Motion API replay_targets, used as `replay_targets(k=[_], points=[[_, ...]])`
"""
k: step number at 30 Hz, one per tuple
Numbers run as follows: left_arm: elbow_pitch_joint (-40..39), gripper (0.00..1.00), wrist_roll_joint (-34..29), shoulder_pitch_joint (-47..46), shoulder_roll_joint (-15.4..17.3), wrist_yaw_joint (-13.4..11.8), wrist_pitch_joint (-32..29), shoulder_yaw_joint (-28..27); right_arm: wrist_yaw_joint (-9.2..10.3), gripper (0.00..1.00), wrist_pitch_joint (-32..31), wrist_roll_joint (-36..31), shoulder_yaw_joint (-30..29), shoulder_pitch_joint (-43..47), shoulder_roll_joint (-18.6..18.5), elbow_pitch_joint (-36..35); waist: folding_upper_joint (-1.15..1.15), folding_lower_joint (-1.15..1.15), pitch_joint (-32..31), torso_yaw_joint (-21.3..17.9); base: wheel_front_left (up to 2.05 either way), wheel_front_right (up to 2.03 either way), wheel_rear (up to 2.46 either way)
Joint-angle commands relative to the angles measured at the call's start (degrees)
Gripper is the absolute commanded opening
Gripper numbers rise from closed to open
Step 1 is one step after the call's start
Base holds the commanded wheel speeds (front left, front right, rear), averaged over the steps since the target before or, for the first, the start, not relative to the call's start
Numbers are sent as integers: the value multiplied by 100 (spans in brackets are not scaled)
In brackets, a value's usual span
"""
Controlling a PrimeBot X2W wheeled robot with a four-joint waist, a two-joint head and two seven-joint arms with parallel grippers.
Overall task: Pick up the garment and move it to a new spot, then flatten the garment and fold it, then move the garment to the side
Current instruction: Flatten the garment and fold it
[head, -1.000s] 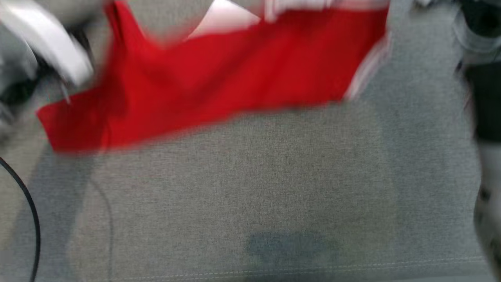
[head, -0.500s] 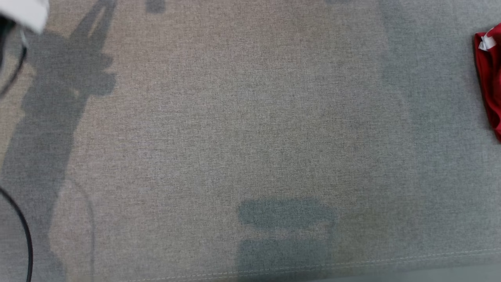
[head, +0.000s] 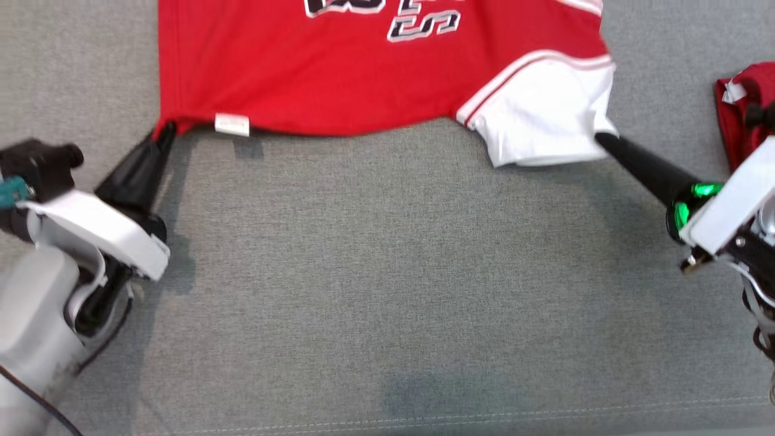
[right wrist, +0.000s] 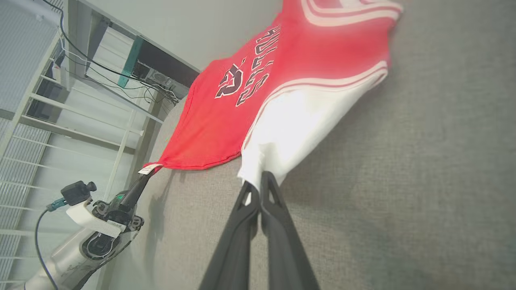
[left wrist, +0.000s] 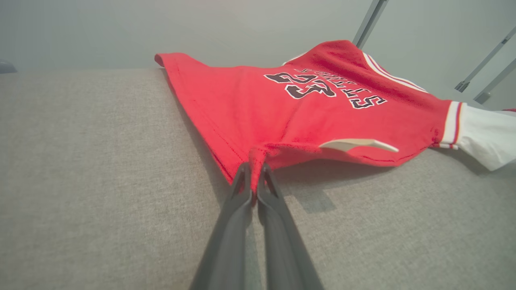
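The garment [head: 363, 66] is a red jersey with white sleeves and black lettering, spread across the top of the head view on the grey fabric surface [head: 375, 272]. My left gripper [head: 166, 132] is shut on its red hem corner, next to a white label [head: 232, 124]; the left wrist view shows that corner [left wrist: 258, 155] pinched between the fingers. My right gripper [head: 600, 139] is shut on the edge of the white sleeve [head: 545, 121], seen pinched in the right wrist view [right wrist: 258, 177]. The near edge hangs slightly lifted between both grippers.
A second bunched red cloth [head: 742, 115] lies at the right edge of the surface. A stitched seam [head: 484, 416] marks the surface's front edge. White shelving and cables [right wrist: 60, 80] stand beyond the left side, and my left arm [right wrist: 100, 229] appears there.
The head camera has hardly moved; the jersey and grippers have. The jersey was blurred and in motion a second ago; now it is spread but still moving, with both grippers holding its near edge.
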State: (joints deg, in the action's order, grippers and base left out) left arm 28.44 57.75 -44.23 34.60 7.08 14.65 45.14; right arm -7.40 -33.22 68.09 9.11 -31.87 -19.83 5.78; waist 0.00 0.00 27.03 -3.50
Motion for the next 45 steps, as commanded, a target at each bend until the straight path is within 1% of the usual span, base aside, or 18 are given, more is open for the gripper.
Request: replay_targets(k=[1, 6, 9, 16, 26, 31, 35, 45], points=[[-114, 0, -159, 181, 225, 40, 34, -381, -9, 0, -116, 108, -42, 314, -142, -322, 0, 0, -215, 60, 0, 0, 0], [-135, 0, -499, 816, 134, 40, 34, -484, -9, 0, -318, 173, -103, 874, -249, -538, 0, 0, -603, 72, 0, 0, 0], [-145, 0, -651, 1155, 96, 40, 34, -475, -9, 0, -298, 85, -207, 1112, -284, -595, 0, 0, -824, 61, 0, 0, 0], [-219, 0, -963, 1904, 36, 40, 34, -733, -9, 0, -266, -72, -310, 1628, -226, -727, 0, 0, -1288, 64, 0, 0, 0], [-140, 0, -1332, 2662, -43, 40, 35, -962, -9, 0, -283, -331, -269, 2239, -157, -844, 0, 0, -1711, 149, 0, 0, 0], [131, 0, -1653, 2885, -86, 40, 35, -1051, -9, 0, -486, -460, -277, 2574, -232, -930, 0, 0, -1878, 193, 0, 0, 0], [281, 0, -1864, 2967, -154, 40, 35, -1116, -9, 0, -622, -505, -265, 2777, -171, -974, 0, 0, -1940, 206, 0, 0, 0], [540, 0, -2271, 3022, -269, 39, 35, -1332, -9, 0, -1394, -311, -258, 3230, -55, -1167, 0, 0, -1965, 202, 0, 0, 0]])
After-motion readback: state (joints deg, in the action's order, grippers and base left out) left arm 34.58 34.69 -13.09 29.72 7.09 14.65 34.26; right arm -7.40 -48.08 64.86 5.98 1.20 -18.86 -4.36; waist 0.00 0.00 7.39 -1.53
